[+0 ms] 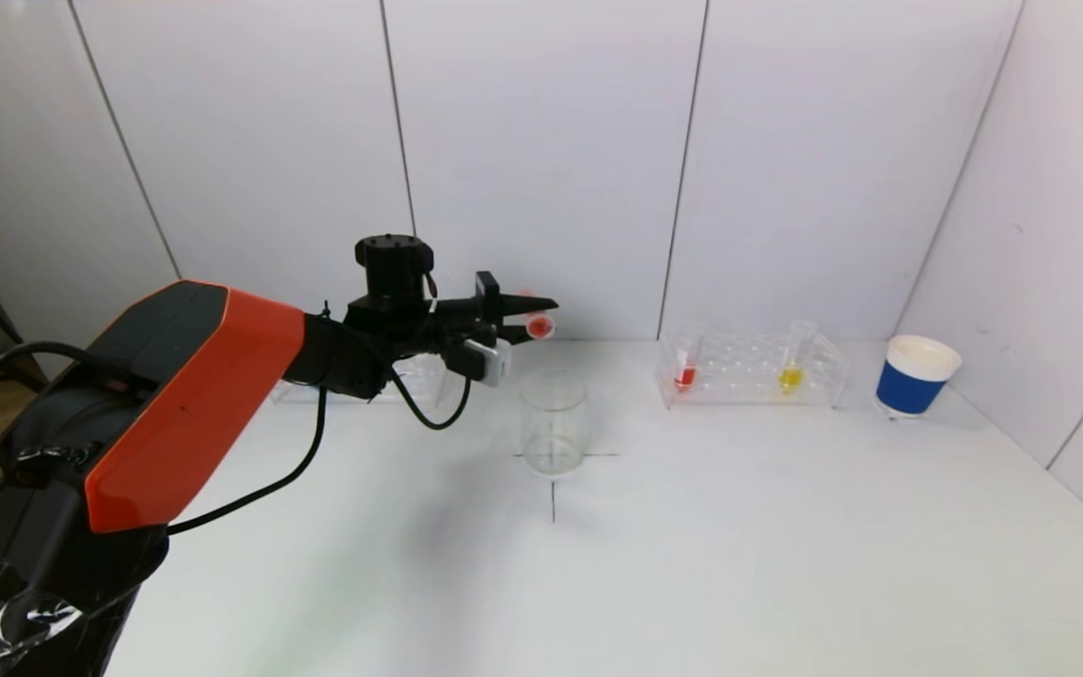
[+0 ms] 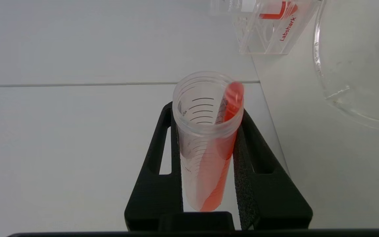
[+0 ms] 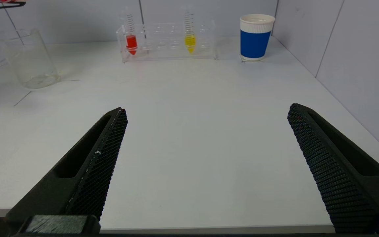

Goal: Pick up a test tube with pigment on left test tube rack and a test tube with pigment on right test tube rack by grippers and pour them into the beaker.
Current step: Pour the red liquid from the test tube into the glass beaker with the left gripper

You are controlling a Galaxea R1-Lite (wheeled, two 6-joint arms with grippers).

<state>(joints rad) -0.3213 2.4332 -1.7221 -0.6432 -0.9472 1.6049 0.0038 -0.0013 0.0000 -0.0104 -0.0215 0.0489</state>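
Your left gripper (image 1: 527, 318) is clamped tight on the red-pigment test tube (image 2: 209, 138) — tipped near level, just above the beaker (image 1: 553, 421), arm stretched over the table. Your right gripper (image 3: 206, 158) hangs in the air near the table edge, fingers spread wide, holding nothing.

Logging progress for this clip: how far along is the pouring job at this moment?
Done: the left gripper has a test tube of red pigment clamped and tipped near the beaker. In hand: the pour; red liquid has run to the tube's mouth, but the beaker looks empty. Left: the right rack holds both its red tube and yellow tube, and the right gripper hangs open over the table, away from them.
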